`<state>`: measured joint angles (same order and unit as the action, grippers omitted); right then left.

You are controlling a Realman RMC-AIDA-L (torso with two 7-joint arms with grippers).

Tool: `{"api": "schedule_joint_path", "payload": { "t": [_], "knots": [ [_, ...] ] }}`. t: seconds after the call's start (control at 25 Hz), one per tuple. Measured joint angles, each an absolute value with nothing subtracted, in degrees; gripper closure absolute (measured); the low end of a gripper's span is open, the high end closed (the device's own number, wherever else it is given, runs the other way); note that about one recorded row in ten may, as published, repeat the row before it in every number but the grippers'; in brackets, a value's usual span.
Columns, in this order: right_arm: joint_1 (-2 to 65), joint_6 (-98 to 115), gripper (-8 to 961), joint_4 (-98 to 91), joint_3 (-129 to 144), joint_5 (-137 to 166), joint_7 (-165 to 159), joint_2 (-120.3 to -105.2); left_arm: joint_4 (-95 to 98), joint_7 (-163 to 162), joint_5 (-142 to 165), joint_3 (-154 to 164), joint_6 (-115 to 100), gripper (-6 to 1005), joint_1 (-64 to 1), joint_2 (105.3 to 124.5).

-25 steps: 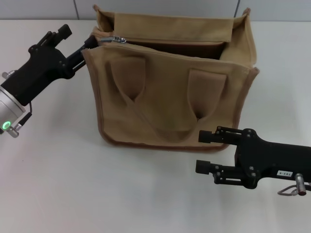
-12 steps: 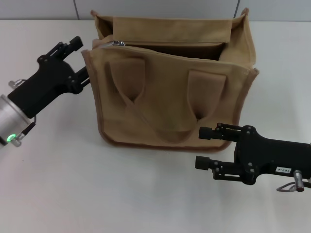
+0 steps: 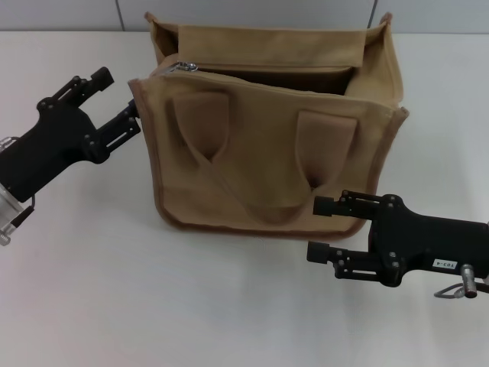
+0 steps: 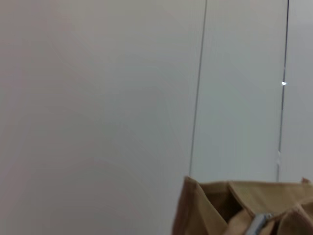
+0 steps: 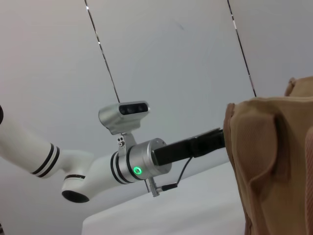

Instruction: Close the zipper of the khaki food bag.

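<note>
The khaki food bag (image 3: 267,153) stands upright mid-table with its mouth gaping open. One looped handle hangs down its front face. The zipper runs along the top, and its silver pull (image 3: 186,67) sits at the bag's left end. My left gripper (image 3: 121,92) is open beside the bag's upper left corner, with its lower finger close to the fabric and nothing held. My right gripper (image 3: 313,228) is open low at the bag's front right, also holding nothing. The left wrist view catches the bag's corner (image 4: 220,205) and the pull (image 4: 260,223). The right wrist view shows the bag's side (image 5: 269,161).
The bag rests on a white table (image 3: 114,290), with bare surface in front and to both sides. A pale wall with seams stands behind. In the right wrist view the left arm (image 5: 142,164) reaches in toward the bag.
My left gripper has drawn back from the bag's upper left corner, toward the left and front. The corner of the bag has settled slightly. The right gripper has barely shifted.
</note>
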<state>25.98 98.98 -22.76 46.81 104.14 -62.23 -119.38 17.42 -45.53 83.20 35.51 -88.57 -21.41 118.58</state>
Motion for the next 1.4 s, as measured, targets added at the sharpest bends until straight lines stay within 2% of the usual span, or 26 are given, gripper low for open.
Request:
{"api": "schedule_joint_path", "payload": {
  "t": [0.28,0.52,1.12,1.4],
  "knots": [
    [26.35,98.94,231,-22.76,46.84,104.14,-62.24,-119.42,18.37,-46.61,82.99,41.78,-82.72,261,-25.75,119.12],
    [25.93,98.94,230,-22.67,46.67,104.14,-62.32,-119.49,17.84,-46.68,80.61,40.44,-81.93,262,-27.0,119.18],
    [26.28,98.96,230,-22.23,46.05,104.15,-62.29,-119.35,18.15,-46.01,76.17,40.76,-81.06,265,-25.46,119.09],
    [26.22,98.26,230,-22.24,45.67,104.15,-62.26,-119.35,23.53,-47.07,77.29,42.14,-81.7,266,-20.74,118.64]
  ]
}}
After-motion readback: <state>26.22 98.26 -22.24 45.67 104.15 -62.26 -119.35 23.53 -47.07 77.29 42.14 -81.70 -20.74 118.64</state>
